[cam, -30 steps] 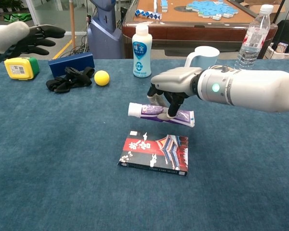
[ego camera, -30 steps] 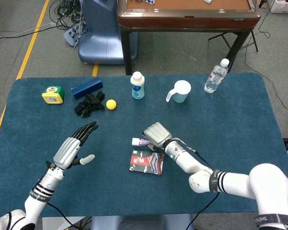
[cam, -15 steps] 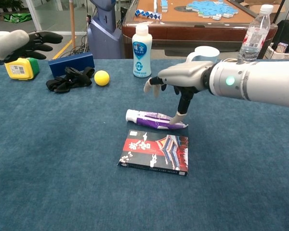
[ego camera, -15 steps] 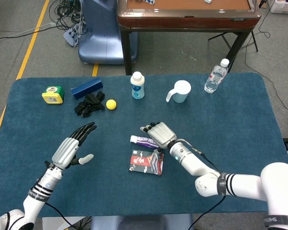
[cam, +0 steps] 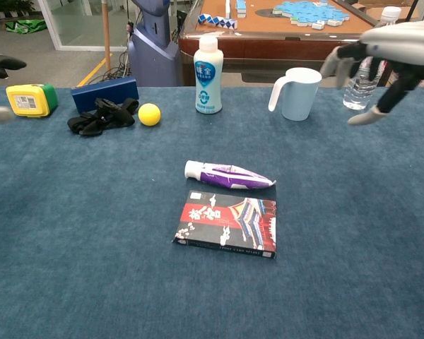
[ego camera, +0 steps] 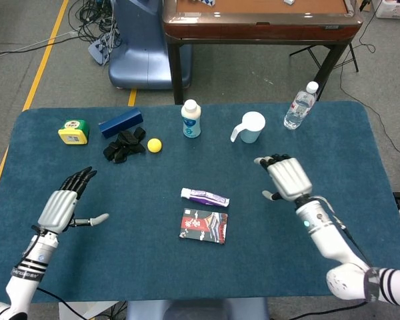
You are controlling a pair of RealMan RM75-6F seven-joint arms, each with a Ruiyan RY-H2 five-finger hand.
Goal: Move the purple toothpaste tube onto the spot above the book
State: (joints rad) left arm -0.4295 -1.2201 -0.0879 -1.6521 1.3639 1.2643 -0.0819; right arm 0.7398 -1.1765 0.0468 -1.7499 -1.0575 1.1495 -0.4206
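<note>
The purple toothpaste tube (ego camera: 205,196) (cam: 229,176) lies flat on the blue table, just beyond the far edge of the book (ego camera: 204,225) (cam: 228,222), white cap to the left. Nothing touches it. My right hand (ego camera: 285,177) (cam: 385,62) hovers open well to the right of the tube, fingers spread. My left hand (ego camera: 62,205) is open over the table's left side, far from both; the chest view shows only its fingertips (cam: 0,65) at the left edge.
Along the back stand a yellow-green box (ego camera: 74,131), a blue box (ego camera: 121,123), a black bundle (ego camera: 124,145), a yellow ball (ego camera: 154,145), a white bottle (ego camera: 191,119), a pale mug (ego camera: 250,127) and a water bottle (ego camera: 299,107). A wooden table (ego camera: 260,20) stands behind.
My right hand let go of the tube, which now lies beyond the book, and drew away up and right. My left hand shifted left and back.
</note>
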